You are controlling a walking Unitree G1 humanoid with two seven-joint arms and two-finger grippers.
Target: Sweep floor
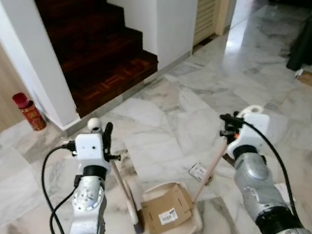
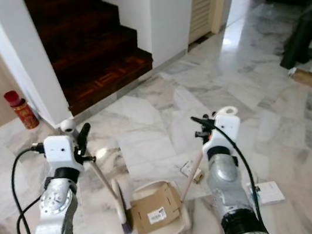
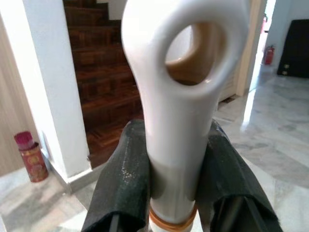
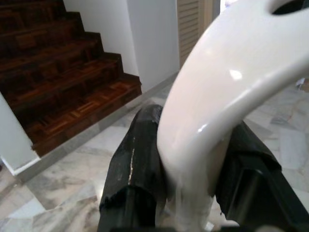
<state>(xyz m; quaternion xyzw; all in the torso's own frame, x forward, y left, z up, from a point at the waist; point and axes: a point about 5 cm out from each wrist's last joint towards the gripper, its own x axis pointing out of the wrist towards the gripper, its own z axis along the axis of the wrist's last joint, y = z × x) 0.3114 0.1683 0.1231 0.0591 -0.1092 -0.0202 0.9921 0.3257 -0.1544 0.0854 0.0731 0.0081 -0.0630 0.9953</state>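
Left pincer (image 1: pixel 107 138): raised in front of the robot on its left, closed on the white top end of the broom handle; in the left wrist view the two black fingers (image 3: pixel 126 183) press on either side of the handle just below its hanging loop.
Broom (image 1: pixel 124 187): its handle runs from the left pincer down and slightly toward the robot's right; the long axis is steep, close to upright, with the dark bristle head at the low end on the floor, just beside the dustpan's left edge.
Right pincer (image 1: pixel 228 124): raised on the robot's right, clamped on the white looped end of the dustpan handle; the right wrist view shows a black finger (image 4: pixel 140 159) on each side of the white grip.
Dustpan (image 1: pixel 172 212): its cream tray lies flat on the marble floor between the two arms, close before the robot; the pale handle slants up from the tray's right rear corner toward the right pincer, so the long axis runs diagonally, low at the tray and high at the grip.
Cardboard piece (image 1: pixel 166 208): brown, with a white label, lying inside the dustpan tray.
Paper scrap (image 1: pixel 198 171): small, on the floor just beside the dustpan handle.
Floor (image 1: pixel 162 116): grey-veined marble.
Stairs (image 1: pixel 98 49): dark wood, straight ahead.
Red canister (image 1: pixel 29 111): upright beside the white wall left of the stairs.
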